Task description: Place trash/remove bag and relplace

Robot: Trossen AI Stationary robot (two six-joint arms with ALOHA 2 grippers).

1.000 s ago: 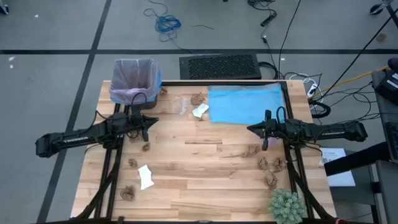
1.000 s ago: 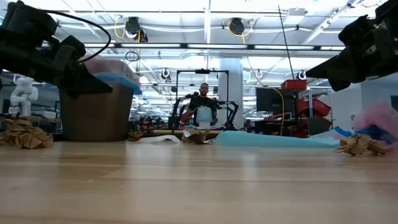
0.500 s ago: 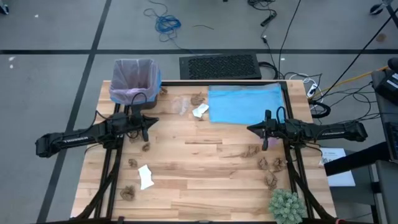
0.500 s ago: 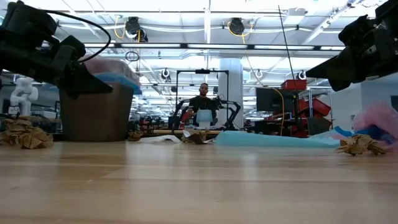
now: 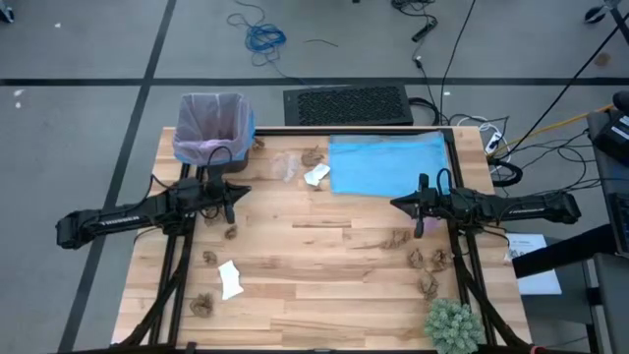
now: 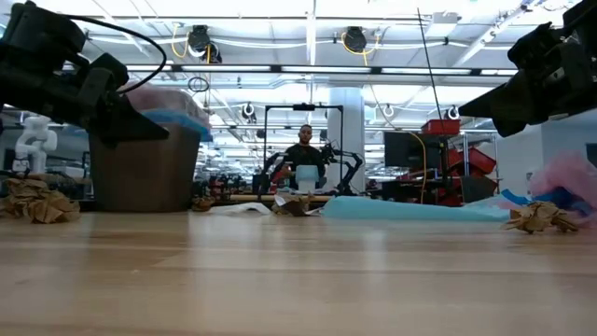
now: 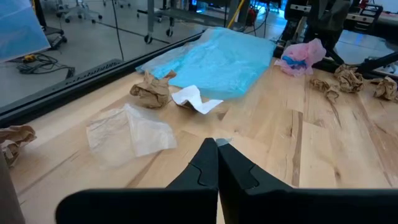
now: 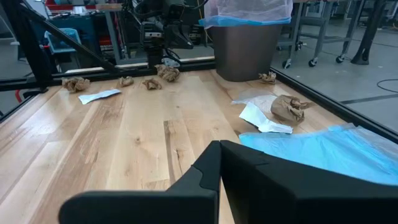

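No change over the last second: left gripper [image 5: 232, 200] and right gripper [image 5: 417, 210], jaws pressed together, empty, hover mid-frame; trash [image 5: 429, 259] litters the counter [image 5: 324, 285], bag [image 5: 209, 122] lines upper-left bin, task unstarted.

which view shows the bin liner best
The high view: it looks down into the bin, showing the lavender-pink liner folded over the whole rim. The right wrist view shows its gathered top side-on, cut off by the picture's edge. The low view shows only a bit behind the left arm. The left wrist view misses it.
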